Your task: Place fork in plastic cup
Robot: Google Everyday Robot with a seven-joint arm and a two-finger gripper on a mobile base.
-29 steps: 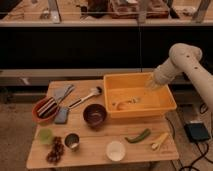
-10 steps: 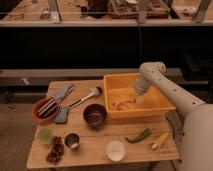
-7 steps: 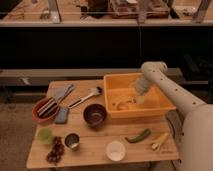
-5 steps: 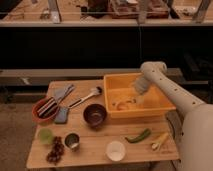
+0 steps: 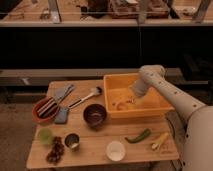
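Your gripper (image 5: 134, 99) sits low inside the yellow bin (image 5: 142, 113) at the table's (image 5: 92, 151) back right, jaws spread wide with nothing held. The fork (image 5: 128, 102) lies on the bin floor, just beside it. The plastic cup (image 5: 45, 135) stands near the front left corner, well apart from both

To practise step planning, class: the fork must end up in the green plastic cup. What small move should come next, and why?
Probably lower the open end effector onto the pale fork and close. It hangs low inside the yellow bin, apparently holding nothing, while the plastic cup stands far across the table.
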